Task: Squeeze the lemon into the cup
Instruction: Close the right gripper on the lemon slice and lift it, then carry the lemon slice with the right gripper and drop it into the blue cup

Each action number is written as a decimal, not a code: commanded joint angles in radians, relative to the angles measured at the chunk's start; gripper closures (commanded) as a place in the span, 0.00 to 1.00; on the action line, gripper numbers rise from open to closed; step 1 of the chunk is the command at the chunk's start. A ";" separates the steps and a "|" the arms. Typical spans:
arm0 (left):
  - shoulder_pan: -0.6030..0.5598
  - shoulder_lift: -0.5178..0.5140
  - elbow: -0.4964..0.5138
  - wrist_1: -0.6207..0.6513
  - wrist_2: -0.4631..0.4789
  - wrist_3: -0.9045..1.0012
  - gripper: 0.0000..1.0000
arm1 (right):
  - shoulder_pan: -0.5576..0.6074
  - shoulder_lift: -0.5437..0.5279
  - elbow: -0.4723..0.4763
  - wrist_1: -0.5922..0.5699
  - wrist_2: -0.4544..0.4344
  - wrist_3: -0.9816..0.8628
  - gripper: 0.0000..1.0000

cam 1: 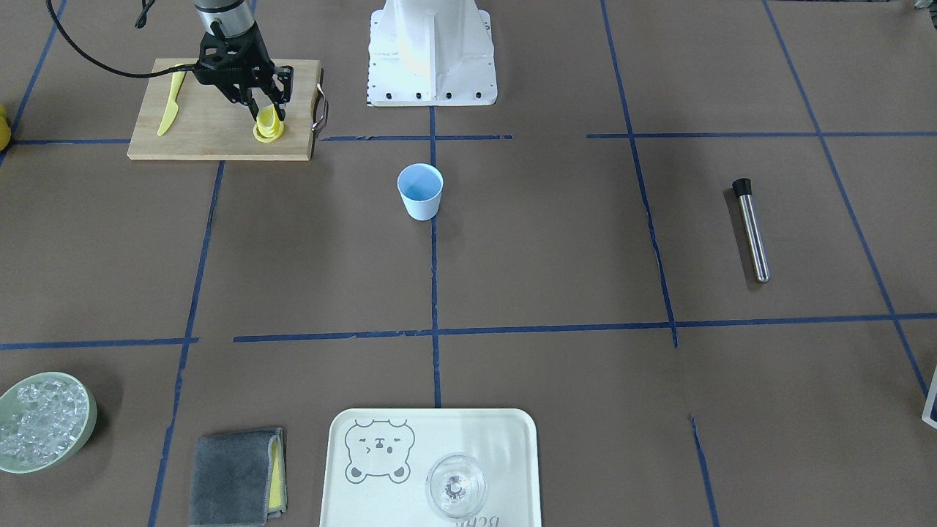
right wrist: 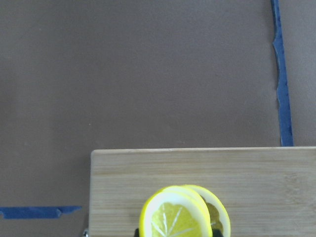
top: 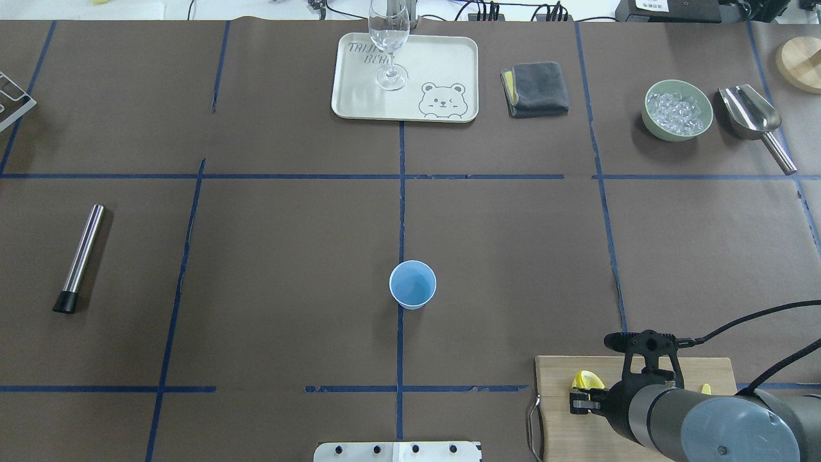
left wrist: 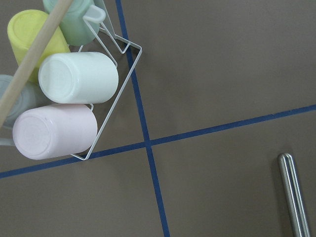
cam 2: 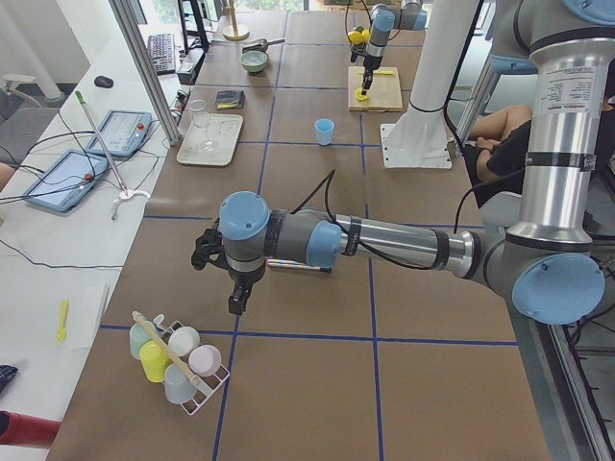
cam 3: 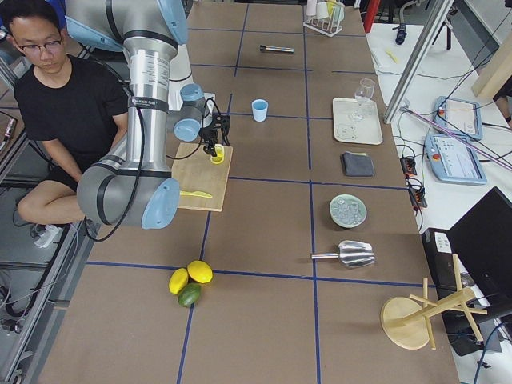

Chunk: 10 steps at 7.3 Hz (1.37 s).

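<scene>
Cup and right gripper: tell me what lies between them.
Nothing stands there: between the cup and the right gripper at the cutting board lies only brown table cover with blue tape lines, clearest in the front-facing view.

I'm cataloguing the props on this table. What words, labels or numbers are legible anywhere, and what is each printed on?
"TRI..." above "BEA...": on the cream rectangular plastic tray with a bear drawing; the clear stemmed glass hides the remaining letters.
Printed label on the grey upright link of the left arm: too small to read.
Tablet screens beside the table: too small to read.
Nothing else is legible.
</scene>
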 commanded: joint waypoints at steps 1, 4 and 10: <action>0.000 0.000 -0.001 -0.002 -0.001 -0.008 0.00 | 0.002 -0.005 0.052 -0.052 0.013 0.000 0.51; 0.000 0.000 -0.001 -0.002 -0.001 -0.008 0.00 | 0.038 0.000 0.080 -0.059 0.033 0.000 0.50; 0.006 0.000 0.003 -0.005 -0.001 -0.009 0.00 | 0.304 0.419 0.019 -0.369 0.264 -0.031 0.51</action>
